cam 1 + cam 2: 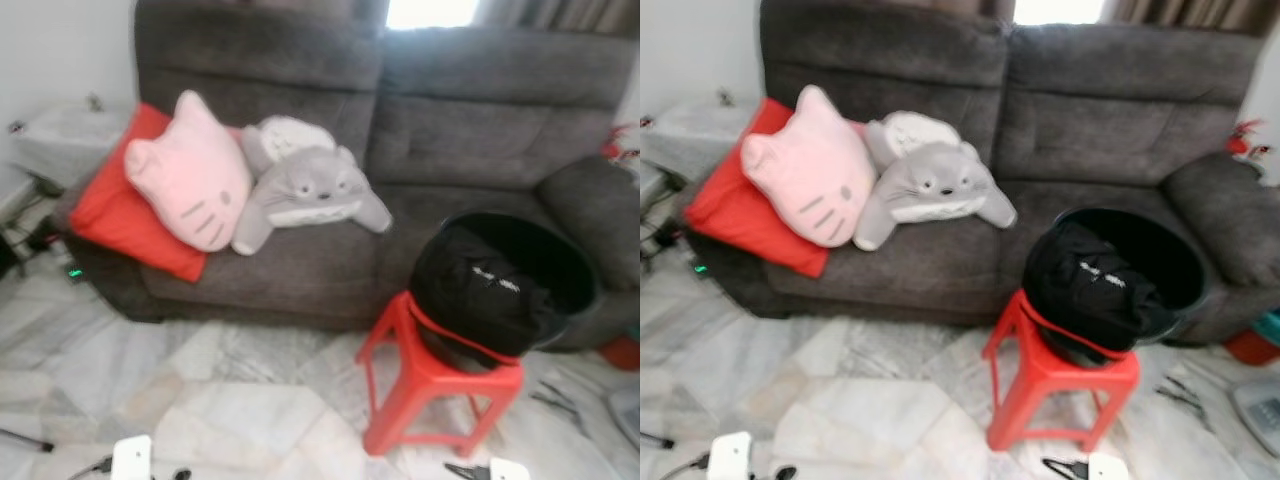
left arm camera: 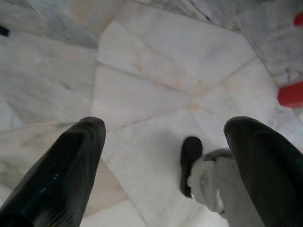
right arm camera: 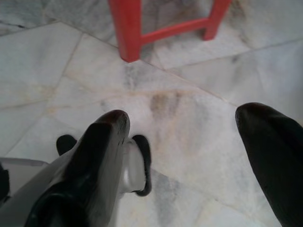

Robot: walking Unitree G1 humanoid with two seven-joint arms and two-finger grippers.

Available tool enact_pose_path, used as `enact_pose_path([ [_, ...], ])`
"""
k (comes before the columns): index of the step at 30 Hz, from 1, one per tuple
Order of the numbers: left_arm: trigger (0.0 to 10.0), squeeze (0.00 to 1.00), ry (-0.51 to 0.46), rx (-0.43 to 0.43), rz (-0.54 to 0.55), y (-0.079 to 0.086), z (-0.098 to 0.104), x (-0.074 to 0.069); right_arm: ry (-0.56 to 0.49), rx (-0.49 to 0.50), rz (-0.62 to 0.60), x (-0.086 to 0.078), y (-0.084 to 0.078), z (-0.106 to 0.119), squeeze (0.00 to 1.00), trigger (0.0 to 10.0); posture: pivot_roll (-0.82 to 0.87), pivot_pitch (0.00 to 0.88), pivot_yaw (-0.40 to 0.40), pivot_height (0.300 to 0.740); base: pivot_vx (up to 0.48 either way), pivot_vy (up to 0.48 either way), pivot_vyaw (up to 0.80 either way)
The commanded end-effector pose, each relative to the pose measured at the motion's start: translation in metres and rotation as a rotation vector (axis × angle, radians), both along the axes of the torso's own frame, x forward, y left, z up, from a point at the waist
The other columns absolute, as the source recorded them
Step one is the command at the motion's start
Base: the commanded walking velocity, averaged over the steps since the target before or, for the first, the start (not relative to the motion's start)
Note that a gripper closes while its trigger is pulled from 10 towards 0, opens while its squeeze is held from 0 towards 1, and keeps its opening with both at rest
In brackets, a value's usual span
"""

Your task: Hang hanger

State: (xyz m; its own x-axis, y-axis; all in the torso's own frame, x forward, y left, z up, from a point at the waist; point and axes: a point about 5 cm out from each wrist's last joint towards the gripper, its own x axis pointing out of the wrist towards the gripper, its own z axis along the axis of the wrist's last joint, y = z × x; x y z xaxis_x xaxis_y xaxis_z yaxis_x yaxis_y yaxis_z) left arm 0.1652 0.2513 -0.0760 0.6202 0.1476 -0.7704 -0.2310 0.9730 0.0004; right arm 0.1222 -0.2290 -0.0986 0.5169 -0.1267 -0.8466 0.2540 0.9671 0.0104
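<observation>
Marble floor [image 2: 156, 80] lies right under both my wrists, pale slabs with grey veining, and my arms hang low over it. My left gripper [image 2: 163, 156] has its two black fingers spread wide with nothing held between them; my right gripper [image 3: 189, 156] is likewise parted and empty, with the red stool's [image 1: 430, 385] legs just ahead of it. On that stool sits a round black basket [image 1: 540, 265], standing upright, with a dark bundle of what looks like black fabric [image 1: 470, 285] bulging out of its mouth. Behind it is the grey sofa [image 1: 450, 130], carrying a red cushion [image 1: 115, 215], a pink cat-faced pillow [image 1: 190, 175] and a grey plush [image 1: 310, 190] leaning against that pillow. As for the hanger I am meant to hang, I cannot make one out anywhere; if it is here, my guess is that it is inside or under the bundle in the basket, though that is hidden. Nor do I see any rail or hook to hang it on. Judging by what hangers usually are, I would expect something light and stiff, smooth enough to slip between my hard fingers, and awkward if cloth drapes from it. I would take it at the neck just below the hook, or on the shoulder bar close beside it, so it hangs balanced and the hook stays free.
</observation>
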Motion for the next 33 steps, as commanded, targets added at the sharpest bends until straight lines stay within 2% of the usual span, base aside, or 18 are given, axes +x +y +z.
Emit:
enact_pose_path([
  [1, 10.0, 0.00, 0.016, -0.018, -0.021, -0.008, -0.003, -0.002, -0.012, -0.026, -0.002, 0.002, -0.009, 0.003, 0.00, 10.0, 0.01, 0.000, -0.049, 0.716, 0.000, 0.000, 0.00],
  [11, 10.0, 0.00, 0.020, -0.018, -0.030, -0.009, -0.004, -0.003, -0.068, -0.078, 0.066, 0.008, -0.011, 0.007, 0.00, 10.0, 0.00, 0.000, -0.046, 0.716, 0.000, 0.000, 0.00],
  [15, 10.0, 0.00, 0.022, -0.016, -0.036, -0.008, -0.004, -0.003, -0.131, -0.177, 0.111, 0.013, -0.014, 0.013, 0.00, 10.0, -0.02, 0.000, -0.039, 0.716, 0.000, 0.000, 0.00],
  [18, 10.0, 0.00, 0.025, -0.015, -0.041, -0.008, -0.004, -0.003, -0.152, -0.276, 0.233, 0.019, -0.015, 0.017, 0.00, 10.0, -0.03, 0.000, -0.035, 0.716, 0.000, 0.000, 0.00],
  [19, 10.0, 0.00, 0.027, -0.012, -0.045, -0.008, -0.004, -0.003, -0.273, -0.341, 0.312, 0.066, -0.014, 0.039, 0.00, 10.0, -0.03, 0.000, -0.035, 0.716, 0.000, 0.000, 0.00],
  [20, 10.0, 0.00, 0.027, -0.012, -0.045, -0.008, -0.004, -0.003, -0.273, -0.341, 0.312, 0.066, -0.014, 0.039, 0.00, 10.0, -0.03, 0.000, -0.035, 0.716, 0.000, 0.000, 0.00],
  [21, 10.0, 0.00, 0.028, -0.012, -0.047, -0.008, -0.004, -0.003, -0.349, -0.398, 0.354, 0.092, -0.013, 0.055, 0.00, 10.0, -0.03, 0.000, -0.035, 0.716, 0.000, 0.000, 0.00],
  [23, 10.0, 0.00, 0.027, -0.012, -0.048, -0.008, -0.004, -0.003, -0.376, -0.429, 0.363, 0.096, -0.013, 0.058, 0.00, 10.0, -0.03, 0.000, -0.035, 0.716, 0.000, 0.000, 0.00],
  [25, 10.0, 0.00, 0.027, -0.012, -0.049, -0.008, -0.004, -0.003, -0.486, -0.487, 0.397, 0.101, -0.014, 0.070, 0.00, 10.0, -0.04, 0.000, -0.035, 0.716, 0.000, 0.000, 0.00],
  [26, 10.0, 0.00, 0.027, -0.012, -0.049, -0.008, -0.004, -0.004, -0.575, -0.508, 0.412, 0.105, -0.013, 0.079, 0.00, 10.0, -0.04, 0.000, -0.034, 0.716, 0.000, 0.000, 0.00],
  [29, 10.0, 0.00, 0.025, -0.011, -0.047, -0.007, -0.004, -0.004, -0.666, -0.562, 0.455, 0.111, -0.010, 0.091, 0.00, 10.0, -0.05, 0.000, -0.034, 0.716, 0.000, 0.000, 0.00],
  [33, 10.0, 0.00, 0.019, -0.013, -0.046, -0.008, -0.004, -0.004, -0.691, -0.617, 0.534, 0.113, -0.004, 0.096, 0.00, 10.0, -0.05, 0.000, -0.034, 0.716, 0.000, 0.000, 0.00],
])
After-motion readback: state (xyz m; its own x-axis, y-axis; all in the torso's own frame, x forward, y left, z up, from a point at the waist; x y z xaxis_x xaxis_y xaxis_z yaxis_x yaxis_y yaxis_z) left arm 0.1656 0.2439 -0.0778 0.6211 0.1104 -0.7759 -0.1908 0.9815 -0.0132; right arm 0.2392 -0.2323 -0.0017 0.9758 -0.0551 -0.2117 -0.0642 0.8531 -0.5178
